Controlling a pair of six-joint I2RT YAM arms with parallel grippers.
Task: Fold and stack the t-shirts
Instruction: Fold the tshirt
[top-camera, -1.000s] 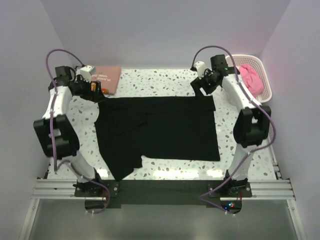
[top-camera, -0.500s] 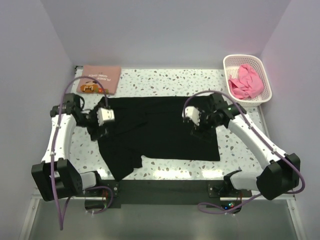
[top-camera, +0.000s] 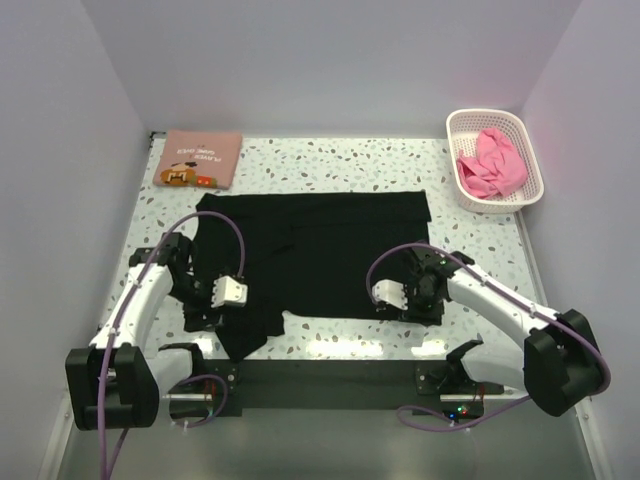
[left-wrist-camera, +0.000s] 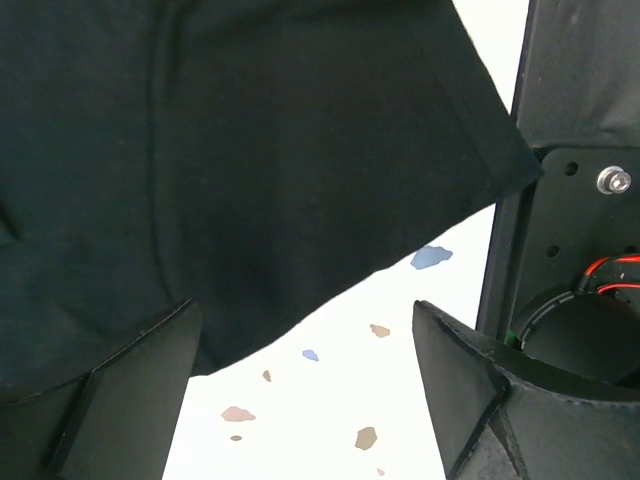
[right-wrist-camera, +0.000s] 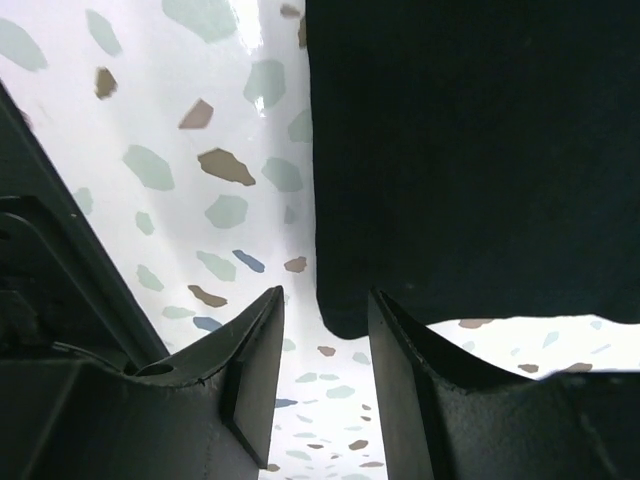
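Item one, nearest us: the left claw (top-camera: 203, 308), low over the near left part of the speckled white terrazzo worktop (top-camera: 330, 160). In its wrist view we count both fingers (left-wrist-camera: 130, 375) set wide apart, with nothing held between them, only the black cloth's edge and bare worktop (left-wrist-camera: 330, 420) in view there.

Item two: the right claw (top-camera: 428, 303), low at the near right. Its wrist view shows the fingers (right-wrist-camera: 250, 370) parted by only a narrow gap and holding nothing.

Item three: the plain black cloth t-shirt (top-camera: 330, 250), spread flat on the worktop between and beyond the two claws. We find a hemmed flap of it (left-wrist-camera: 250, 150) just beyond the left claw's fingertips, its edge running slantwise across the opening. Its near right corner (right-wrist-camera: 470, 150) lies just ahead of the right claw's gap, with the side edge in line with that gap. We cannot tell whether either claw touches the cloth.

Item four: the salmon-pink t-shirt with brown cartoon print and white lettering (top-camera: 203, 157), folded into a flat rectangle, well beyond the left claw at the far left corner.

Item five: the white-and-pink plastic lattice basket (top-camera: 480, 112), well beyond the right claw and to its right, containing the bright pink t-shirt (top-camera: 490, 165) in a crumpled heap.
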